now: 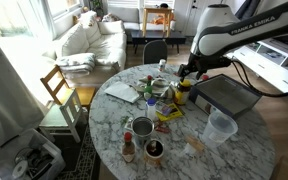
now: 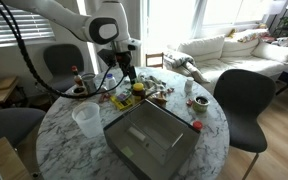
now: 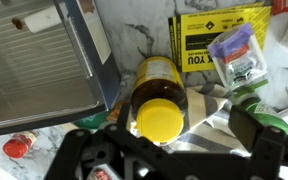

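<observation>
Daylight is being poured in through the tall windows (image 1: 14,15), and the white sofa (image 1: 89,40) beneath them is almost washed out by it. The middle of the room is taken up by a round marble table (image 2: 59,150), grey-veined, seen in both exterior views. A wooden chair (image 1: 59,90) with a bare seat is drawn up close to its edge. In an exterior view, three black chairs are set around the table: one (image 2: 246,95) on the sofa side, one (image 2: 59,62) behind it, one (image 2: 4,125) low at the frame edge. Light wood flooring (image 2: 279,140) is shown beyond, and a low white cabinet (image 1: 279,65) is placed along the far side.
</observation>
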You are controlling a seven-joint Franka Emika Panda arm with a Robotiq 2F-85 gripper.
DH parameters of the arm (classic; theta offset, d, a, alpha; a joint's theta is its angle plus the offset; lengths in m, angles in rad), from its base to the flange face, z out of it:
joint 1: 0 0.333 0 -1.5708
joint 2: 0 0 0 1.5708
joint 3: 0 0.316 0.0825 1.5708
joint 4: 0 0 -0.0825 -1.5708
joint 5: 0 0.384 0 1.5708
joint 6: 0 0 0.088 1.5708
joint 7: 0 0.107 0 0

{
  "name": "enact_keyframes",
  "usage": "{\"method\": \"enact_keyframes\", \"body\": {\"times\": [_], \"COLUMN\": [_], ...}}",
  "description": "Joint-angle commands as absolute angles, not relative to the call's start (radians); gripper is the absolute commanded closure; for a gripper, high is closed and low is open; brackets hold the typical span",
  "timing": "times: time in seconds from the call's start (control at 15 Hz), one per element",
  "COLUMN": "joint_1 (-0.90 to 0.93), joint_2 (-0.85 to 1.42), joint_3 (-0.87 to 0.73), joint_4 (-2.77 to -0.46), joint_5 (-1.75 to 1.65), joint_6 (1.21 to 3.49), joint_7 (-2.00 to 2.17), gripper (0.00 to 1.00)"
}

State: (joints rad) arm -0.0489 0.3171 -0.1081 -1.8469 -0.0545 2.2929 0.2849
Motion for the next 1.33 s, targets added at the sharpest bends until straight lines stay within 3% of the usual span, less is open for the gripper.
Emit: {"method": "enact_keyframes", "body": {"times": [0.0, 0.27, 0.4, 0.73, 1.27], "joint_1": [-0.057, -0.062, -0.064, -0.065, -0.031], "joint_2": [0.423, 0.493, 0.516, 0.533, 0.291], "joint_3": [-0.124, -0.126, -0.126, -0.135, -0.143], "joint_4": [-1.754, -1.686, -1.664, -1.648, -1.805], "joint_5": [-0.068, -0.054, -0.05, -0.05, -0.081], "joint_6": [2.309, 2.3, 2.294, 2.266, 2.125], "joint_7": [0.265, 0.245, 0.243, 0.249, 0.287], "gripper": [0.0, 0.02, 0.27, 0.64, 0.64]}}
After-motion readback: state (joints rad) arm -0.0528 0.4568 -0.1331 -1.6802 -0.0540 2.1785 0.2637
